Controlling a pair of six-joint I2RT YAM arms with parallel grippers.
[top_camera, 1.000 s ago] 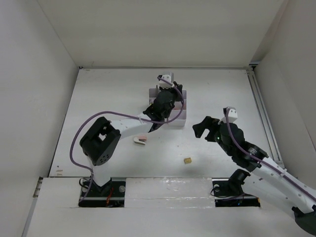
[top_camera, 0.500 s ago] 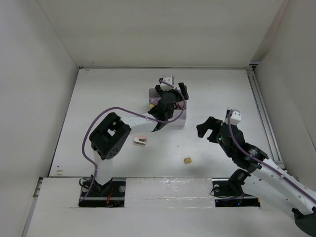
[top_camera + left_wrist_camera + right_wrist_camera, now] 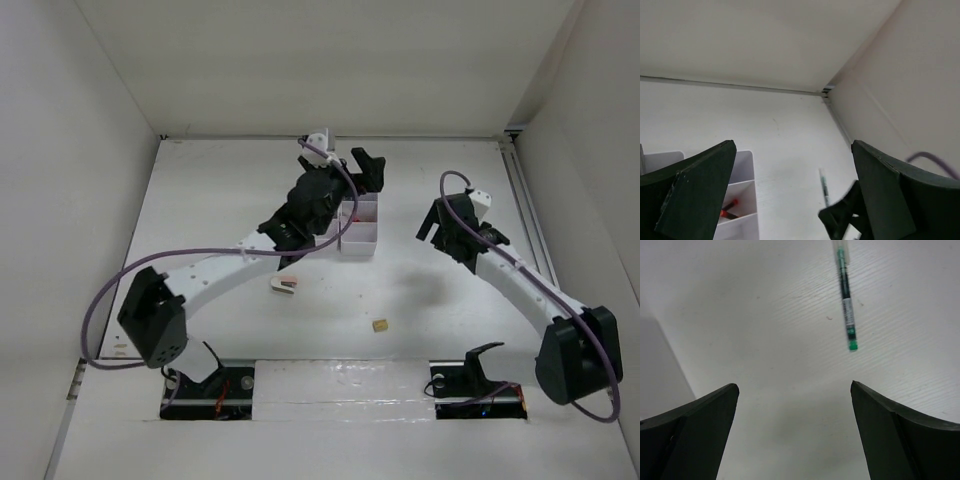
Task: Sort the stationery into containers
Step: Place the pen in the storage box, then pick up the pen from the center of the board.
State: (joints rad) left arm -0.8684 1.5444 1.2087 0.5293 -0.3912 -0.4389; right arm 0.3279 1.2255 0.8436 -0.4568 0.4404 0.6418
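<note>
My left gripper (image 3: pixel 348 180) hangs open and empty above the white containers (image 3: pixel 360 238). In the left wrist view one compartment of the containers (image 3: pixel 744 167) holds red pens (image 3: pixel 729 209). A clear pen with green ink (image 3: pixel 846 300) lies on the table just ahead of my right gripper (image 3: pixel 440 228), which is open with nothing between its fingers. That green pen (image 3: pixel 823 186) also shows in the left wrist view, beside the right gripper's black fingers (image 3: pixel 842 220). A white-pink stapler (image 3: pixel 284 285) and a tan eraser cube (image 3: pixel 380 325) lie loose on the near part of the table.
White walls close the table at the back (image 3: pixel 330 70) and on both sides. A rail (image 3: pixel 525 220) runs along the right edge. The left arm's purple cable (image 3: pixel 180 262) loops over the near-left table.
My left gripper has opened over the containers and risen toward the back. The right arm has swung away from the near table toward the back, coming over the green pen.
</note>
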